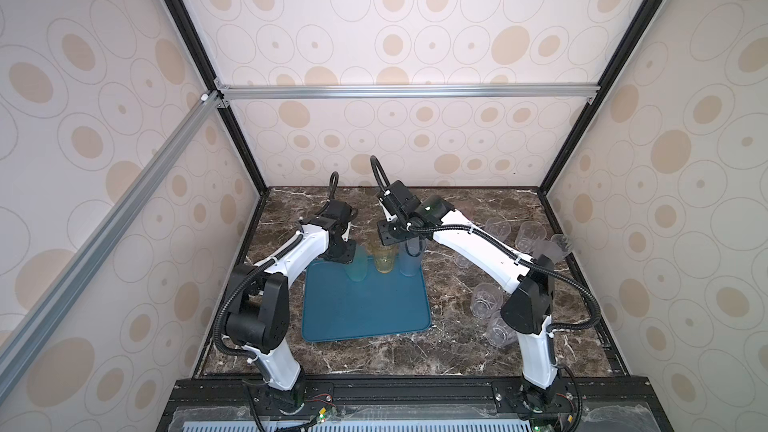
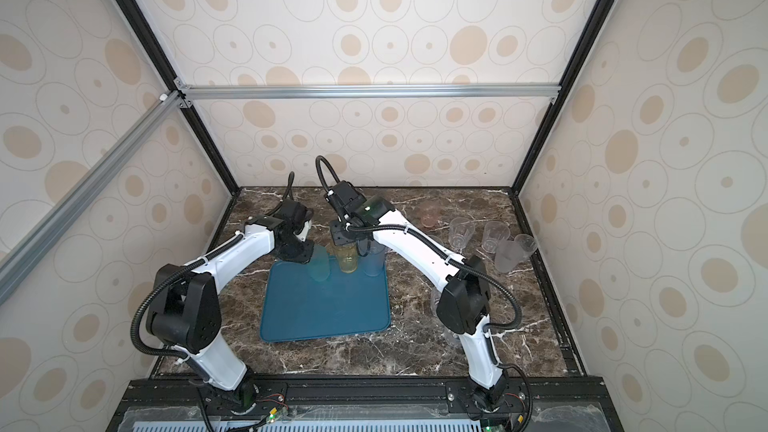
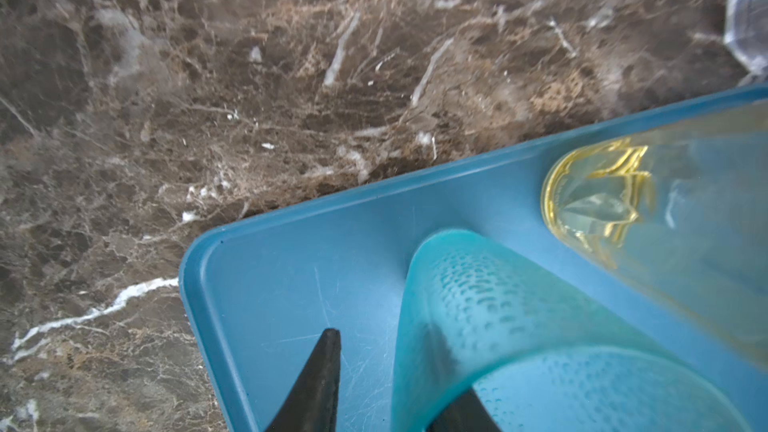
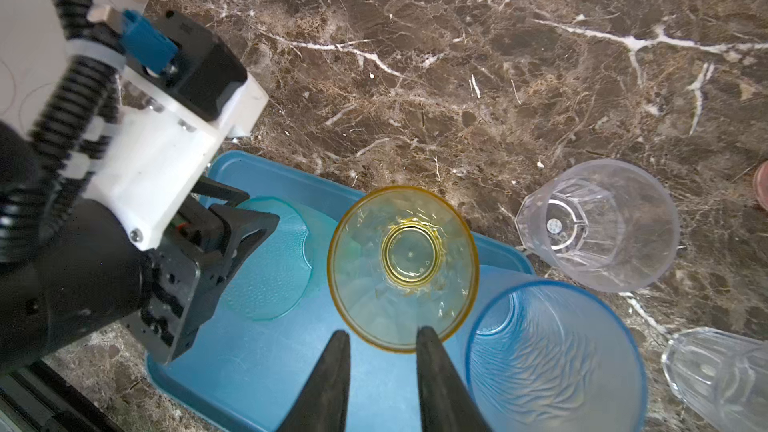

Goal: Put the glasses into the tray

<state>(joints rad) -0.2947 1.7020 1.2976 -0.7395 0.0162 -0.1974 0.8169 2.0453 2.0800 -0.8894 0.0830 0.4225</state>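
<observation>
Three glasses stand in the tray point(image 1: 365, 317), in a row by its far edge: a teal glass point(image 1: 357, 268), a yellow glass point(image 1: 383, 260) and a blue glass point(image 1: 409, 261). So a small part of the job is done. Many more are not in yet. The clear glasses point(image 1: 497, 229) and a pink glass point(image 2: 428, 216) sit on the worktop point(image 1: 457, 351), off to the right of the tray. The left jaws are open a little around the wall of the teal glass. It looks like one side is out and one side is in. The outer side does not touch the glass, so they hold nothing. The right jaws hang over the near rim of the yellow glass, part open, with the thin rim between them. They look too wide to pinch it, so I think they hold nothing too.
</observation>
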